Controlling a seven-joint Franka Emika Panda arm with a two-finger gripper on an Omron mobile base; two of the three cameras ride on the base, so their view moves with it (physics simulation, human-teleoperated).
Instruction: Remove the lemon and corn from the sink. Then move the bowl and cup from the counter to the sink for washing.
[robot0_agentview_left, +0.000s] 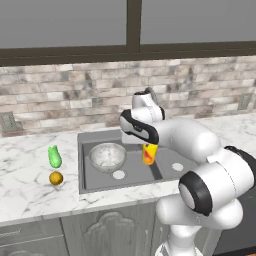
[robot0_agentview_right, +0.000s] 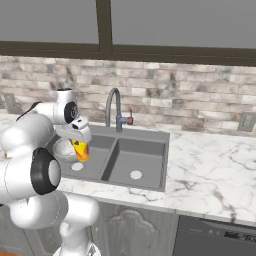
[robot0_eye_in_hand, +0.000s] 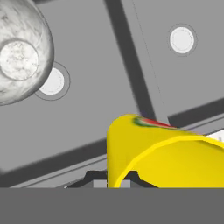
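My gripper (robot0_agentview_left: 148, 146) is shut on the yellow cup (robot0_agentview_left: 148, 154) with its red mark and holds it above the sink (robot0_agentview_left: 85, 167), over the left basin, near the divider. From the hand view the cup (robot0_eye_in_hand: 162, 155) sits close up at the bottom, its rim toward the camera. The speckled grey bowl (robot0_agentview_left: 107, 156) rests in the left basin, also seen as the bowl (robot0_eye_in_hand: 19, 52) at upper left of the hand view. The green corn (robot0_agentview_left: 54, 157) and the small orange-yellow lemon (robot0_agentview_left: 56, 178) lie on the marble counter left of the sink. In the right base view, the cup (robot0_agentview_right: 81, 150) hangs under the gripper (robot0_agentview_right: 79, 142).
A curved grey faucet (robot0_agentview_right: 114, 107) stands behind the sink's divider. The right basin (robot0_agentview_right: 140, 162) has a round drain (robot0_agentview_right: 135, 175). Marble counter (robot0_agentview_right: 215, 170) stretches to the right. Brick backsplash and a window run behind; outlets (robot0_agentview_left: 8, 122) sit on the wall.
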